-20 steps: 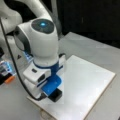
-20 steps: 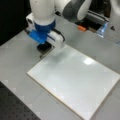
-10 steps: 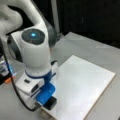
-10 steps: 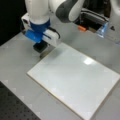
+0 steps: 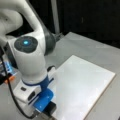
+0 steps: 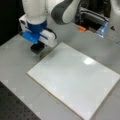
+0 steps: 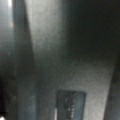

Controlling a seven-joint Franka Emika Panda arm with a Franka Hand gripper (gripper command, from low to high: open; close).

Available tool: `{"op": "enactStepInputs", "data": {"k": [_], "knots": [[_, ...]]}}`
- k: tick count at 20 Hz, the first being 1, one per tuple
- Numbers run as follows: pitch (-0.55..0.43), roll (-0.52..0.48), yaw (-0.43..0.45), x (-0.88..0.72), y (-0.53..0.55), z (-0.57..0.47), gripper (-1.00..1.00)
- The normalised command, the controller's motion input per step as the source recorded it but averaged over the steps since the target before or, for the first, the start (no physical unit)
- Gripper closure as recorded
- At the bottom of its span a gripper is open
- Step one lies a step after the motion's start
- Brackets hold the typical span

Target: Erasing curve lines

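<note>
Hanging well above the bench (image 6: 15, 60), the end effector (image 6: 38, 48) sits just off the board (image 6: 75, 80) at the corner toward a front view's left, and in a front view (image 5: 48, 108) it shows at the board's (image 5: 82, 87) near bottom-left edge. A black eraser (image 6: 37, 48) block sits under the blue fingers (image 6: 31, 37), and the end effector appears closed on it, though the contact itself is hard to make out. The eraser is well above the bench beside the board's corner, not on the white surface. No curve lines show on the board in both front views: the white face reads bare apart from a glare spot, so either the marks are already wiped or they are too faint to see. The wrist view is dark and shows only a blurred grey surface and a dim rectangular shape (image 7: 71, 105), which I cannot identify. As a judgement, marker lines have no weight or body to grip; they come off by rubbing, so what matters is flat, even pressure of the eraser on the board. The board looks stiff, smooth and thin, likely to slide on the bench if pushed sideways at its edge. An orange object (image 6: 81, 28) lies well apart behind the board.
</note>
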Motion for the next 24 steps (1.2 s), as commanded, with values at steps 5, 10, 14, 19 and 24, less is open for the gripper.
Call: {"op": "enactStepInputs", "data": {"k": [5, 10, 14, 19, 24], "knots": [[0.035, 0.198, -0.091, 0.28, -0.17, 0.04, 1.0], [0.118, 0.155, -0.121, 0.22, -0.09, 0.05, 1.0], [0.081, 0.139, -0.16, 0.2, -0.03, 0.01, 1.0], [0.036, 0.137, -0.16, 0.18, -0.04, -0.03, 1.0], [0.0, 0.158, -0.147, 0.17, -0.08, -0.04, 1.0]]}}
